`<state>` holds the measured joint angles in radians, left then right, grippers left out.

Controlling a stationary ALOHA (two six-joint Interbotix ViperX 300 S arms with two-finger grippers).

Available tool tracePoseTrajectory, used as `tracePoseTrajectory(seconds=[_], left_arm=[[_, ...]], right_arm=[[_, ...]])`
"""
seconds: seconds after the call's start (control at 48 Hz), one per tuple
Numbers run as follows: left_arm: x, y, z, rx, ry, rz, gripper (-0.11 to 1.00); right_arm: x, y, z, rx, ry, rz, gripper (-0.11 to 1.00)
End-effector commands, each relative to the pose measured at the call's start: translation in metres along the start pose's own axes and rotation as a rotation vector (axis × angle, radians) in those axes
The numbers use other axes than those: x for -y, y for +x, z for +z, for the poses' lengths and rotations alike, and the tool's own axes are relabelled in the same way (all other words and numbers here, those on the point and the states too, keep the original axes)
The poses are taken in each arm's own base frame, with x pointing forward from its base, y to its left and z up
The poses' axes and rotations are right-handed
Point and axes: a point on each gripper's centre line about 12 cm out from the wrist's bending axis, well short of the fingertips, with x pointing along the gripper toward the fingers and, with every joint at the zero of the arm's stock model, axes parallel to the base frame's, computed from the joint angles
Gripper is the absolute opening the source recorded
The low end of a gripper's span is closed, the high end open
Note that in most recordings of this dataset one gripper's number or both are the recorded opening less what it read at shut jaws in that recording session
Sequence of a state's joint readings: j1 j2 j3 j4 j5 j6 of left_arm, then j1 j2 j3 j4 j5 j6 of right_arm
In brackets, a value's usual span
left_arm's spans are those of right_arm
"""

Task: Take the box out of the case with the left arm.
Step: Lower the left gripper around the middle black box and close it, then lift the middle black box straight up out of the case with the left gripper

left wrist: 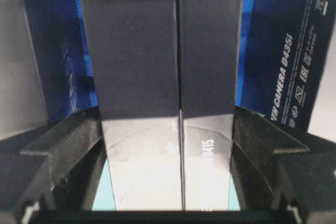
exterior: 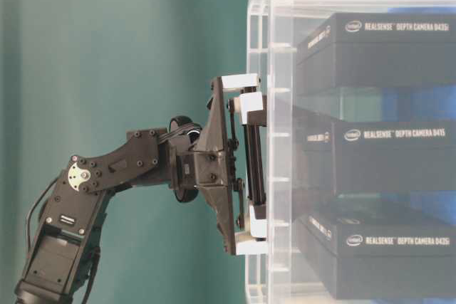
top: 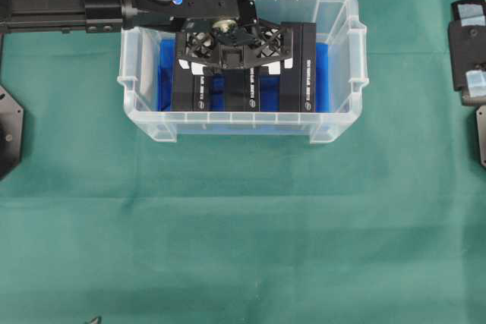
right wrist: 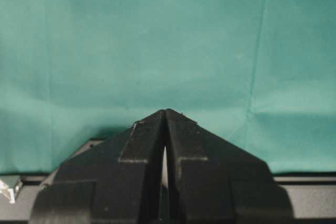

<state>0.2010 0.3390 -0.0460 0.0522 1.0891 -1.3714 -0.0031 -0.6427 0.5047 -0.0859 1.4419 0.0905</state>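
surface: green cloth [top: 243,248]; on it: clear case [top: 334,123], upright

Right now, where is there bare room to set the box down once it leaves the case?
The green cloth in front of the case is bare, as is the strip between the case and the parked right gripper. Inside is crowded: black boxes side by side, the left gripper over the middle one.

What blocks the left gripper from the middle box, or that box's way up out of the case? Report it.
Nothing visible. The left gripper already straddles the middle box, a finger on each side. The case has no lid; only the gripper is above the box.
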Motion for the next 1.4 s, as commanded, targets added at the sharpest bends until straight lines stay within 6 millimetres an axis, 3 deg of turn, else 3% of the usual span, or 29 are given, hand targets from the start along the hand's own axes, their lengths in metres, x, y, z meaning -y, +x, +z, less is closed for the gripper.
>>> tracePoseTrajectory(seconds=[0.0,0.354,0.646,1.376], left_arm=[[0.007,-0.014,0.000,0.010,0.001,-0.050,0.62],[0.008,-0.017,-0.001,0.008,-0.004,-0.057,0.62],[0.013,-0.036,0.000,0.010,-0.003,-0.064,0.62],[0.028,-0.137,0.004,0.012,-0.001,-0.064,0.62]], right_arm=[[0.000,-0.004,0.002,0.017,0.001,0.000,0.02],[0.000,-0.003,0.002,0.017,0.001,0.000,0.02],[0.001,-0.003,0.002,0.014,0.001,-0.001,0.02],[0.001,-0.005,0.001,0.021,0.001,0.000,0.02]])
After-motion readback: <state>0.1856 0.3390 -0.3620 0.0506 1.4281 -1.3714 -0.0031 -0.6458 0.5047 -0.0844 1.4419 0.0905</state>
